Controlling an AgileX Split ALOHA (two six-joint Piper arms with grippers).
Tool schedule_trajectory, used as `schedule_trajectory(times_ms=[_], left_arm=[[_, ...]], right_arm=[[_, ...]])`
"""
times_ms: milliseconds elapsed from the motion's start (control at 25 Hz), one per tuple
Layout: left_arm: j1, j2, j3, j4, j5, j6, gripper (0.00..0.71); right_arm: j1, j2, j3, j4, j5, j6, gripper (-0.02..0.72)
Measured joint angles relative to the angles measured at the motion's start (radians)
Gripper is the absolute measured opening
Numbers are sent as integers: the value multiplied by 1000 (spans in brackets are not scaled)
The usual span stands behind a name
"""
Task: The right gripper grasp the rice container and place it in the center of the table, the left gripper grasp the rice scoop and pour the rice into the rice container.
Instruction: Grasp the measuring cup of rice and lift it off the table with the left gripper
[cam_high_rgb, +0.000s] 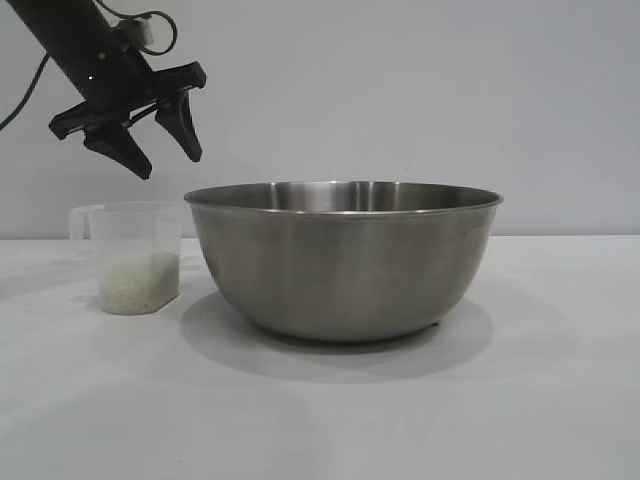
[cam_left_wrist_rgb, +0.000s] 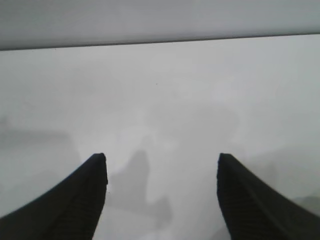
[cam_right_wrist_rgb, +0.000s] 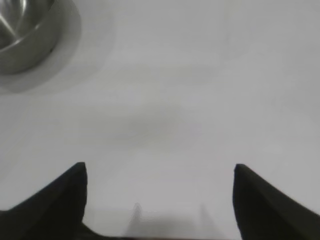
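Two spread, empty fingers of the left gripper (cam_high_rgb: 165, 155) hang upper left above the rice scoop (cam_high_rgb: 130, 258), just beside the rice container (cam_high_rgb: 343, 258) mid-frame on the bench (cam_high_rgb: 560, 400); a careless descent could tip it.

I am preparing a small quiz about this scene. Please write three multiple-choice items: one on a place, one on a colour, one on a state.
1. Where does the rice scoop stand?
A. inside the rice container
B. on the table beside the rice container
C. in a gripper

2. What colour is the rice?
A. white
B. brown
C. black

3. How is the left gripper?
A. shut on the scoop
B. shut on nothing
C. open, holding nothing

Answers:
1 B: it stands on the table, apart from the rice container.
2 A: white grains fill the scoop's bottom.
3 C: its fingers stand apart in the air above the scoop.
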Motion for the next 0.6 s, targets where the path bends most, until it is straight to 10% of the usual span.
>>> schedule_trajectory(times_ms=[600], left_arm=[[0, -7, 0, 86, 38, 0, 419]], right_arm=[[0, 0, 1, -3, -4, 2, 511]])
